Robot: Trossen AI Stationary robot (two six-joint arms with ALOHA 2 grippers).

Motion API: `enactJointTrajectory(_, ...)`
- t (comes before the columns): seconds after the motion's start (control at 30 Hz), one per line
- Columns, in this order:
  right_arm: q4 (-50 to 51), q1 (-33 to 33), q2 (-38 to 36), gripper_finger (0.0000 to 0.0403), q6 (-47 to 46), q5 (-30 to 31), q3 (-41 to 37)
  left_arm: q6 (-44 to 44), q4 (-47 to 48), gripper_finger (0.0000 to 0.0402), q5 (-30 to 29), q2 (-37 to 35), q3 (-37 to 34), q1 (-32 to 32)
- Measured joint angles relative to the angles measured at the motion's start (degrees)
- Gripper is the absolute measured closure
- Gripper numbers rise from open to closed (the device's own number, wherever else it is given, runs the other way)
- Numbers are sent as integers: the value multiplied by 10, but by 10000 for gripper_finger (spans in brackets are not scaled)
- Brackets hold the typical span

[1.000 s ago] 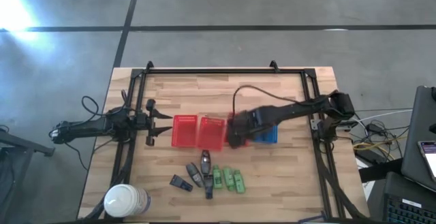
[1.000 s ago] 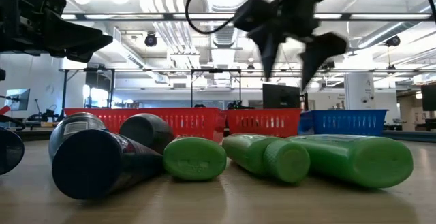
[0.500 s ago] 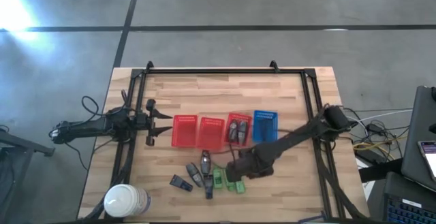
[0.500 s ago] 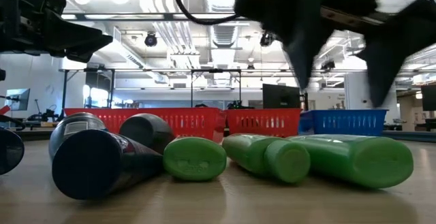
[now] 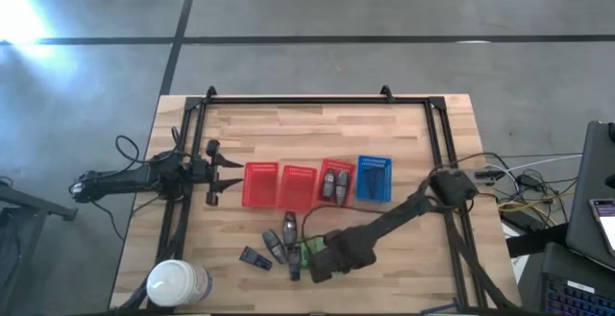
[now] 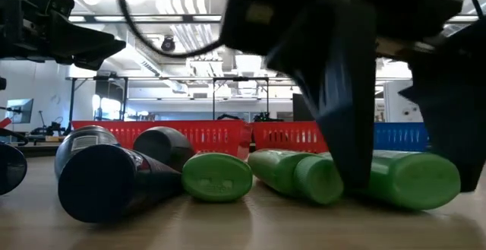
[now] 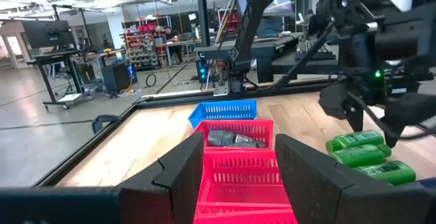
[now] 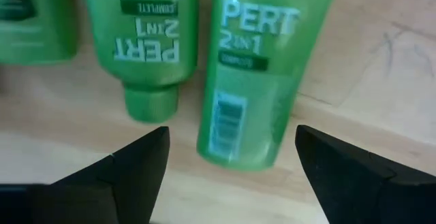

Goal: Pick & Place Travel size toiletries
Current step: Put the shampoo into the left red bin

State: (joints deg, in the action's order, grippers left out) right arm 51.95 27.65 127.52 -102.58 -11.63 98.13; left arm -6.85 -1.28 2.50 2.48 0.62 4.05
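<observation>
Two wide-spread fingers of the right claw [image 8: 228,166] straddle a green bottle [image 8: 262,74] lying on the table [image 8: 381,67].

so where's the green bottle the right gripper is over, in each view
high view: hidden under the right gripper.
low view: green bottle, lower right, lying between the open jaws.
left wrist view: farthest bottle in the green row, far right.
right wrist view: centre, label-up.
Shared landmark: blue basket.
</observation>
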Motion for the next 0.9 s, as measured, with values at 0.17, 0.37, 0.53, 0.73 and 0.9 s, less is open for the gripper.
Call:
enactJointTrajectory(0.17,32,-1,7,110,30,1,27,0,1,213,0,1,0,0)
enactJointTrajectory(0.37,79,-14,-8,113,35,40,25,0,2,213,0,2,0,0)
enactJointTrajectory(0.53,69,-43,-3,92,85,29,11,0,1,213,0,2,0,0)
enactJointTrajectory(0.73,64,-74,-2,75,138,27,4,0,1,213,0,2,0,0)
enactJointTrajectory(0.9,62,-78,-1,88,144,6,-10,0,0,213,0,2,0,0)
